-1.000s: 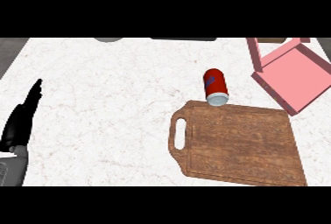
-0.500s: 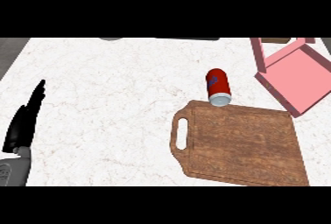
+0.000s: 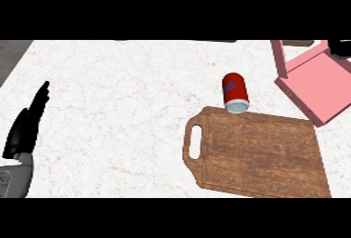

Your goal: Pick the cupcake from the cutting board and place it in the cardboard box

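The wooden cutting board (image 3: pixel 264 155) lies at the lower right with its handle slot to the left; nothing stands on it. No cupcake shows anywhere. The pink cardboard box (image 3: pixel 319 86) sits tilted at the upper right, partly cut off by the edge. A small black shape (image 3: pixel 340 48) pokes in at the top right above the box; it may be part of my right hand, but too little shows to tell. My left hand (image 3: pixel 26 125) rests at the left edge, open, fingers straight and pointing up, holding nothing.
A red can (image 3: pixel 234 92) lies on its side just above the board's top edge, its white end touching the board. A small brown thing (image 3: pixel 299 43) shows at the top edge beside the box. The white marble counter (image 3: pixel 116 116) spreads between left hand and board.
The box, can and board have slid slightly right and down in view. The black shape above the box is new. My left hand has barely moved.
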Robot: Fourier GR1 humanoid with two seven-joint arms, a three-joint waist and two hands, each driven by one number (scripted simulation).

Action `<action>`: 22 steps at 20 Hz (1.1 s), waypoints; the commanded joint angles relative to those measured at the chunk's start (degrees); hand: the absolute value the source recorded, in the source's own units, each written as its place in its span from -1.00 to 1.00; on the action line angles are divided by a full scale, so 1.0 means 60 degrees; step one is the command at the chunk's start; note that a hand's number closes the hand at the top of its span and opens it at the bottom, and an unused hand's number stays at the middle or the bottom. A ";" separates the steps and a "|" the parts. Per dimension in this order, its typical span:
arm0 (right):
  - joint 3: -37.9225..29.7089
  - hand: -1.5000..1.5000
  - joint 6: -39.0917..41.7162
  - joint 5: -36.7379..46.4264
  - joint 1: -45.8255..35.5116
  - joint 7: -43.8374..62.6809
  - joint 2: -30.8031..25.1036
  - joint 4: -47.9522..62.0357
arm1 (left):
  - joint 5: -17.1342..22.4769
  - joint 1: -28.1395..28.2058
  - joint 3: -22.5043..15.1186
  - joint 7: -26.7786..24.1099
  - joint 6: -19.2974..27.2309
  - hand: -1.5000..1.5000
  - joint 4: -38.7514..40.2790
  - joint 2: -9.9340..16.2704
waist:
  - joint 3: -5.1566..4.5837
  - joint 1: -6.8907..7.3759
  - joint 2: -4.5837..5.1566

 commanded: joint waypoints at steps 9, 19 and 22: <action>-0.0633 -1.00 -0.0076 -0.0536 -0.0069 0.0306 0.0656 0.0651 | -0.0043 -0.0333 0.0009 0.0031 0.0029 0.00 0.0329 -0.0104 | 0.0013 0.0054 0.0100; -0.2527 -1.00 -0.0173 -0.2352 0.0304 -0.1188 -0.0273 0.0387 | -0.0151 -0.0106 -0.0124 0.0159 0.0105 0.00 -0.0158 -0.0216 | 0.0041 -0.0022 0.0051; -0.2915 -1.00 0.0264 -0.2735 0.0053 -0.0926 -0.0749 0.0413 | -0.0006 -0.0122 0.0229 -0.0296 -0.0033 0.00 0.0515 0.0085 | 0.0014 -0.0098 0.0065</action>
